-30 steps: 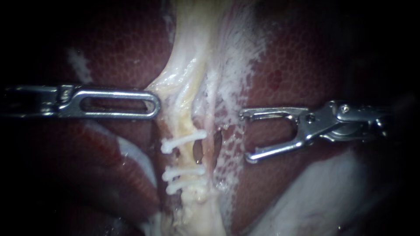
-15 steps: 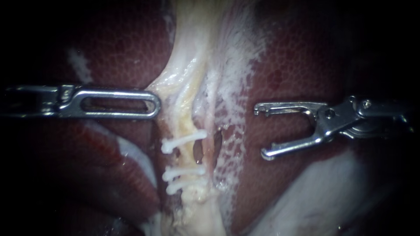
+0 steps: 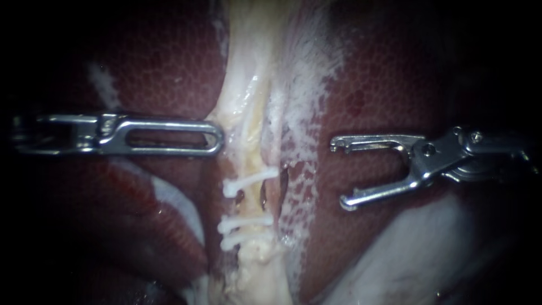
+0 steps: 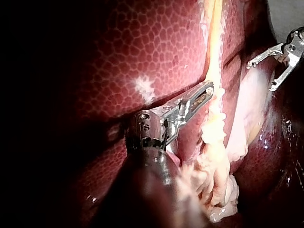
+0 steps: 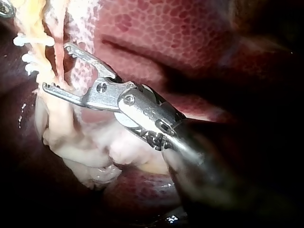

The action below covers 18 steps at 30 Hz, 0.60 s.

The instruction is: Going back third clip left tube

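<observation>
Clips [image 3: 243, 222]: three, white, across left tube [image 3: 251, 161]. Left pincer [image 3: 218, 135] clamped on pale tissue [image 3: 227, 116]; right pincer [image 3: 339, 174] apart.

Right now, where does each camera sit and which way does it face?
Endoscope view: close over the tissue, facing the tube and its clips; left instrument enters from the left, right instrument from the right.
Left wrist view: on the left arm, looking along the left instrument toward the tube; right instrument beyond.
Right wrist view: on the right arm, looking along the right instrument toward the clips.
Shared: all three show the right instrument and the tube.
</observation>
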Each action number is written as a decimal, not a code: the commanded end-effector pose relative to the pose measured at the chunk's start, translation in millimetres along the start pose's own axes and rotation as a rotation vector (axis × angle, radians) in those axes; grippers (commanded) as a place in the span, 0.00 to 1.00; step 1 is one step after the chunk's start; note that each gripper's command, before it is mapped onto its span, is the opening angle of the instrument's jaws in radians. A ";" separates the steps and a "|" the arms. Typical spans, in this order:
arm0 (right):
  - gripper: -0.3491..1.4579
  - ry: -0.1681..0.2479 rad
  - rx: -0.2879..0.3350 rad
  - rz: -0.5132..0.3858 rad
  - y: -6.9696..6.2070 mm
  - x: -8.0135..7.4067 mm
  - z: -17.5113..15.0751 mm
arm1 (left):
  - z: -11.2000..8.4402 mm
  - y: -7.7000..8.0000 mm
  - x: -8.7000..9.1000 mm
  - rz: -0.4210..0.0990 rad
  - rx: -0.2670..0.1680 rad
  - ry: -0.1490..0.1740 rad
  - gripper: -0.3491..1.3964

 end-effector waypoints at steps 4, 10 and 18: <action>0.52 0.000 0.000 0.000 -0.1 0.0 0.0 | 0.8 0.0 0.2 -0.004 0.003 0.007 0.00; 0.52 0.000 0.001 0.000 -0.1 0.1 -0.1 | 1.2 0.0 0.3 -0.004 0.002 0.010 0.00; 0.52 0.000 0.001 0.000 -0.2 0.1 -0.1 | 1.3 0.0 0.4 -0.003 0.004 0.011 0.00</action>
